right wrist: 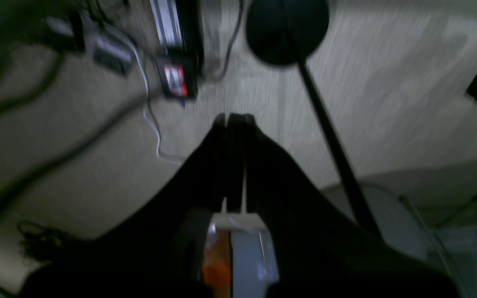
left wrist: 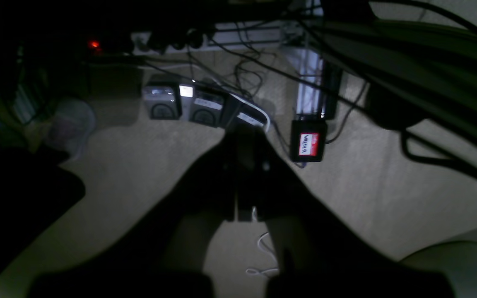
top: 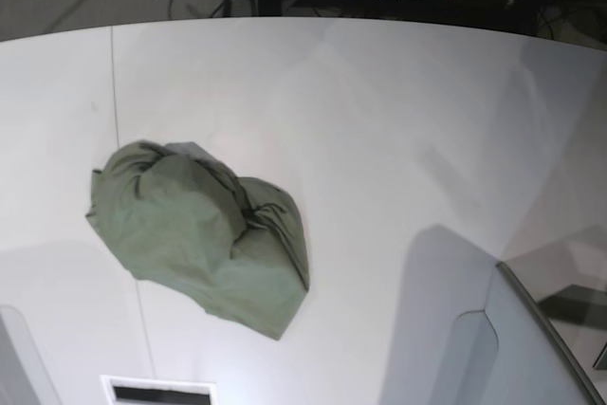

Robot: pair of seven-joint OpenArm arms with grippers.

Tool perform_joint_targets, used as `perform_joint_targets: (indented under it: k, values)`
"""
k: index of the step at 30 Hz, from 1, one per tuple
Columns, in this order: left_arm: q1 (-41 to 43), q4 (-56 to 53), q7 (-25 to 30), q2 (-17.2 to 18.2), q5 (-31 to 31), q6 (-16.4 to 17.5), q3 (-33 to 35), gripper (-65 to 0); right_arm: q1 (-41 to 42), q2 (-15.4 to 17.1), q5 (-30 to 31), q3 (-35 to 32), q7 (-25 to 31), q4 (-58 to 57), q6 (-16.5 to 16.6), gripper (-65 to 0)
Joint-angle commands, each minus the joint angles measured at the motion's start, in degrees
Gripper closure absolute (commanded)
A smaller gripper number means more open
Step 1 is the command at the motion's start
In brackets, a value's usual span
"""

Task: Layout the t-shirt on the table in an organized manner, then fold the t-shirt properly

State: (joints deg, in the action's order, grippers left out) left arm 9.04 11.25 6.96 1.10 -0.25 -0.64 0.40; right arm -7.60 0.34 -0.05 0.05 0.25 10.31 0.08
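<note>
Plain olive-green t-shirt (top: 204, 239), white table (top: 379, 120)

The base view is bright and evenly lit, the white tabletop (top: 379, 139) sharp across the middle, with soft grey shadows at its near right and a curved far edge that bends toward the corners. Both wrist views are dim and underexposed, each claw a black silhouette against a pale floor. The right wrist view is also smeared by motion blur.

A lab or robotics workroom: below my jaws, carpeted floor with tangled cables (left wrist: 242, 70), a power strip (left wrist: 222, 39) and grey power adapters (left wrist: 197, 107).
</note>
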Motion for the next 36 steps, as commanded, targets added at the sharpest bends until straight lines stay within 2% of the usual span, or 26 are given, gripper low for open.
perform_joint_targets:
  k: [1, 3, 4, 7, 8, 9, 10, 13, 15, 16, 18, 21, 22, 25, 35, 36]
  values:
    - [0.8, 0.1, 0.2, -0.2, 0.5, 0.1, 0.3, -0.5, -0.4, 0.1, 0.1, 0.2, -0.6, -0.2, 0.1, -1.2]
    - [0.7, 0.0, 0.2, -0.2, 0.5, 0.1, 0.3, -0.5, -0.4, 0.1, 0.1, 0.2, -0.6, -0.2, 0.1, -7.8]
    - [0.6, 0.0, 0.2, -0.2, 0.5, 0.1, 0.3, -0.5, -0.1, 0.1, 0.1, 0.2, -0.6, -0.3, 0.1, -14.6]
    - [0.3, 0.0, 0.2, 0.7, 0.2, 0.1, 0.3, -0.5, -0.4, 0.1, 0.1, 0.2, -2.4, -0.3, 0.2, -44.6]
    - [0.2, 0.0, 0.2, 0.8, 0.1, 0.1, 0.2, -0.5, -0.4, 0.1, 0.1, 0.2, -2.4, -0.3, 0.3, -51.2]
    - [0.2, 0.0, 0.2, 0.8, 0.0, 0.1, 0.2, -0.7, -0.5, 0.1, 0.1, 0.2, -2.4, -0.3, 0.3, -54.9]
    - [0.2, 0.0, 0.2, 0.9, 0.0, 0.1, 0.2, -0.7, -0.8, 0.1, 0.1, 0.2, -2.4, -0.3, 0.3, -55.7]
    - [0.3, 0.0, 0.2, 0.9, -0.1, 0.2, 0.2, -1.3, -1.0, 0.1, 0.1, 0.1, -2.4, -0.2, 0.3, -52.1]
    - [0.3, 0.0, 0.2, 0.9, -0.1, 0.2, 0.2, -6.1, -1.0, 0.1, 0.1, 0.1, -2.4, -0.2, 0.3, -48.3]
    - [0.3, 0.0, 0.2, 0.9, -0.1, 0.2, 0.2, -8.9, -1.0, 0.1, 0.1, 0.1, -2.4, -0.2, 0.3, -44.4]
    - [0.3, 0.0, 0.3, 0.9, -0.1, 0.2, 0.2, -16.3, -1.0, 0.1, 0.1, 0.1, -2.5, -0.2, 0.3, -29.4]
    - [0.3, 0.0, 0.2, 0.9, 0.3, 0.3, 0.2, -28.3, -1.0, 0.1, 0.1, 0.1, -2.5, -0.2, 0.3, -1.2]
    - [0.4, 0.0, 0.2, 0.9, 0.5, 0.3, 0.2, -33.2, -1.0, 0.1, 0.1, 0.1, -2.5, -0.2, 0.3, 0.0]
    - [0.5, 0.1, 0.4, 0.9, 0.5, 0.3, 0.2, -40.5, -1.0, 0.1, 0.1, 0.1, -2.5, -0.2, 0.3, -6.3]
    - [0.7, 0.1, 0.3, 0.9, 0.4, 0.3, 0.3, -40.8, -1.0, 0.1, 0.0, 0.1, -2.5, -0.2, 0.3, -5.4]
    - [0.7, 0.0, 0.2, 0.9, 0.5, 0.3, 0.3, -38.3, -1.0, 0.1, 0.1, 0.1, -2.5, -0.2, 0.3, -5.4]
